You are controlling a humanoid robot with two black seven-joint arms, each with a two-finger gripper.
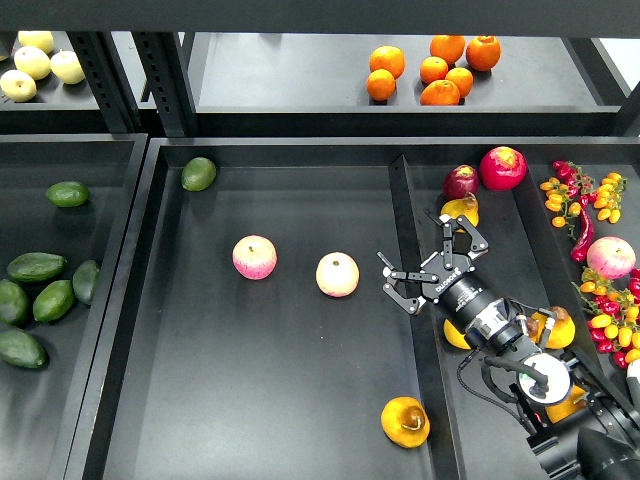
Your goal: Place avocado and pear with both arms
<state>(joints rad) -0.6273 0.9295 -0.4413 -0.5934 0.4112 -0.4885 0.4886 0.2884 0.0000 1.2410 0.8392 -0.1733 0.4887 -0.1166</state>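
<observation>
The pear [405, 421], yellow-orange with a brownish blotch, lies near the front right corner of the middle tray [300, 400]. Several dark green elongated avocados [36, 267] lie in the left tray; I cannot tell which is the task's one. A rounder, lighter green avocado [198, 173] sits at the middle tray's back left corner. My right gripper [428, 260] is open and empty, hovering over the divider [405, 200] between the middle tray and the right compartment, well behind the pear. My left arm is out of view.
Two pink-and-yellow apples [254, 257] [337, 274] lie in the middle tray, left of the gripper. The right compartment holds more pears [460, 209] and red fruit [502, 167]; chillies and small tomatoes [575, 200] lie in the tray beyond it. Oranges [440, 72] sit on the back shelf.
</observation>
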